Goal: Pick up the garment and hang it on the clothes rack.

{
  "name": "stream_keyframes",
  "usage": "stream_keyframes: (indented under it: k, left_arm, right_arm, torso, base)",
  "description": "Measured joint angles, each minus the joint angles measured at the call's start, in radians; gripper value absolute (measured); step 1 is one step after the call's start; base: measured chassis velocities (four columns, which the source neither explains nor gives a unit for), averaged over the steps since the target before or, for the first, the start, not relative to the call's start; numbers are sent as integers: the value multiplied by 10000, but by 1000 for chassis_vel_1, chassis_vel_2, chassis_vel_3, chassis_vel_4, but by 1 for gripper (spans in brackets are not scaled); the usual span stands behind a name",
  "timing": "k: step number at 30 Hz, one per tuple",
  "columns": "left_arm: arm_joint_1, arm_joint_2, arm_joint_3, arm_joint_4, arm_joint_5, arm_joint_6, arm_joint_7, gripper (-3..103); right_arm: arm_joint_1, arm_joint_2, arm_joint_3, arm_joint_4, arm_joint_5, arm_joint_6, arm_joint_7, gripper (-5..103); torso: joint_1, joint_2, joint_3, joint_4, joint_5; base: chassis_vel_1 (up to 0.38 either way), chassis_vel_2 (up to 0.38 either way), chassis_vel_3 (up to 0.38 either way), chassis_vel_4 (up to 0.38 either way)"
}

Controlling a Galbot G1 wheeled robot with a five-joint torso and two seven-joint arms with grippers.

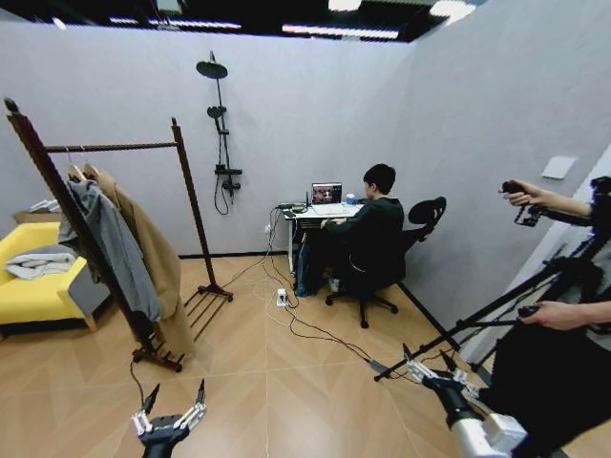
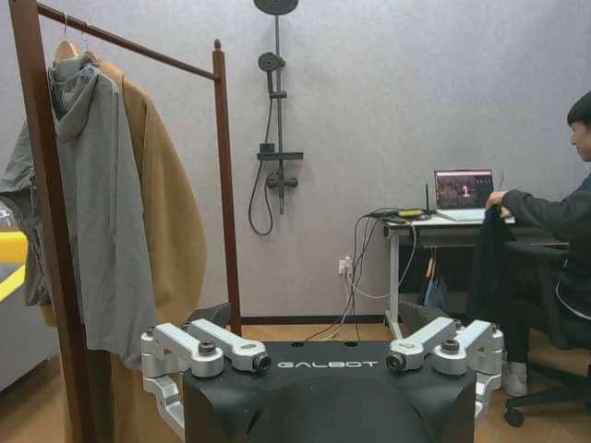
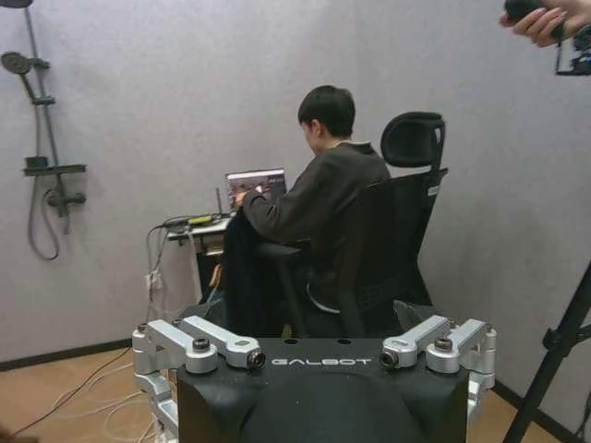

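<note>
Both grippers wide and holding nothing: left gripper [image 1: 173, 399] just right of the clothes rack [image 1: 115, 229], right gripper [image 1: 427, 359] well right of it.

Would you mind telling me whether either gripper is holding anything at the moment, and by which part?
Nothing is held. The left gripper and the right gripper are both open and empty, well above the floor, apart from the clothes rack.
</note>
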Motion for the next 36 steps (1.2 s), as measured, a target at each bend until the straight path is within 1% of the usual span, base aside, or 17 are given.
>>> stream_keyframes:
  k: [1,5,7,11,13,17,24,28,36]
  left_arm:
    - [0,0,0,0,0,0,0,100]
    - [0,0,0,0,0,0,0,100]
    - [0,0,0,0,0,0,0,100]
    - [0,0,0,0,0,0,0,100]
    - [0,0,0,0,0,0,0,100]
    - [0,0,0,0,0,0,0,100]
    - [0,-1,0,0,0,0,0,100]
    - [0,0,0,0,0,0,0,100]
    - [0,0,0,0,0,0,0,100]
  right_arm:
    - [16,68,-87,-5,-72,139,157,100]
    - [17,80,-101,-4,-85,166,182,100]
    - [7,117,-179,28,-204,398,336,100]
    - [2,24,-180,52,-279,607,382,100]
    - [46,-54,-151,102,-316,925,421,100]
    - [1,-98,-229,302,-322,1153,499,100]
    - [-121,-104,-325,494,-384,1071,492,100]
    - [-185,-21,-342,461,-484,987,354,100]
    - [-204,59,-361,246,-474,1127,73,100]
  torso:
    - [0,0,0,1,0]
    - [0,0,1,1,0]
    - [0,0,0,2,-1]
    - [1,0,0,1,-1]
    - [0,0,0,1,0]
    - [0,0,0,1,0]
    - [0,0,0,1,0]
    - [0,0,0,1,0]
    - [0,0,0,1,0]
  base:
    - [0,0,0,0]
    - [0,0,0,0]
    - [0,0,0,0]
    - [0,0,0,0]
    - [0,0,0,0]
    - [0,0,0,0]
    - [0,0,0,0]
    - [0,0,0,0]
    - [0,0,0,0]
